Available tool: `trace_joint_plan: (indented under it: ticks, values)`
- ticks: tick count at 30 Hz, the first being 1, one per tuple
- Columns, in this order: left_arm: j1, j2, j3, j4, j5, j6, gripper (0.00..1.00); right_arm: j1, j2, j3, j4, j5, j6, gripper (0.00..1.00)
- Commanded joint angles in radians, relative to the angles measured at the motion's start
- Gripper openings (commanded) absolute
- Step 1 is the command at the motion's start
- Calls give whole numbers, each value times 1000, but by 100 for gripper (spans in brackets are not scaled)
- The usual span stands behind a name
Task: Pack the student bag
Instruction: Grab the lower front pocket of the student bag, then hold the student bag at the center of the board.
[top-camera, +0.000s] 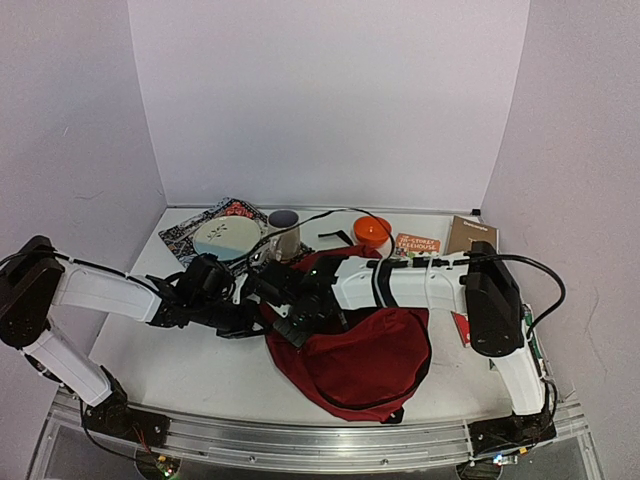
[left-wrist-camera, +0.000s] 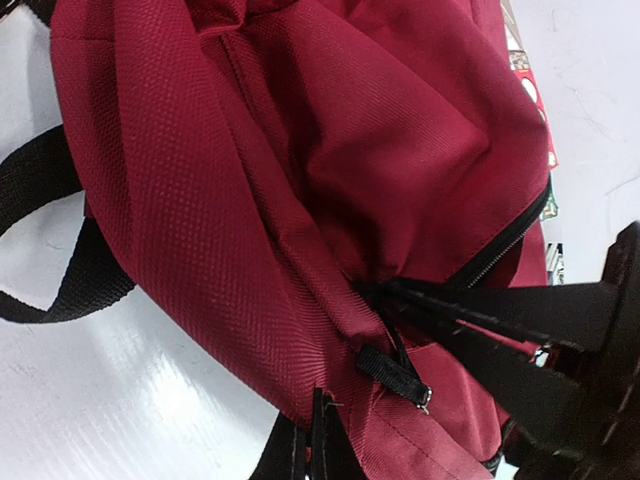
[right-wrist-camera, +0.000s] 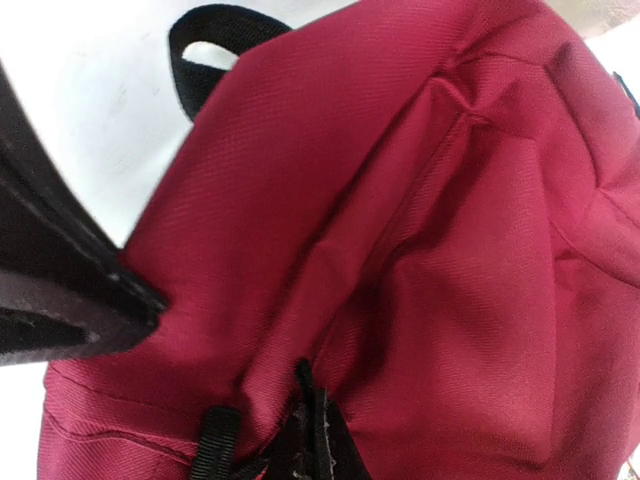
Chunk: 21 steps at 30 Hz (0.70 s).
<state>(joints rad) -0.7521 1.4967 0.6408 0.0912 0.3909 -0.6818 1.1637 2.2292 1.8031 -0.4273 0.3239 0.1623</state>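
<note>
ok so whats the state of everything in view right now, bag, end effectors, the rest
student bag: lying slumped, zipped opening partly open
left end effector: shut, pinching the bag's fabric
right end effector: shut, tips at the bag's fabric, grip unclear
orange bowl: upright
cup: upright
white plate: flat on a patterned book
orange book: closed, flat
brown book: closed, flat

The orange book (top-camera: 417, 244) bears white lettering, seemingly "Storey Treehouse"; nothing else is legible.

The student bag (top-camera: 368, 362) (dark red) lies slumped.
</note>
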Motion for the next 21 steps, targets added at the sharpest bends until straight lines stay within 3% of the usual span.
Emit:
trace_joint_plan:
  ticks: [1,9,21]
  values:
    - [-4,-42,-14,41,-38,0,0,2,-66,-31,-34,41,20,0]
    - [0,-26,-31,32,-100,5,0,2,-186,-149,43,58,72,0]
    - [42,3,-80,31,-172,8,0,-7,-307,-330,89,226,285,0]
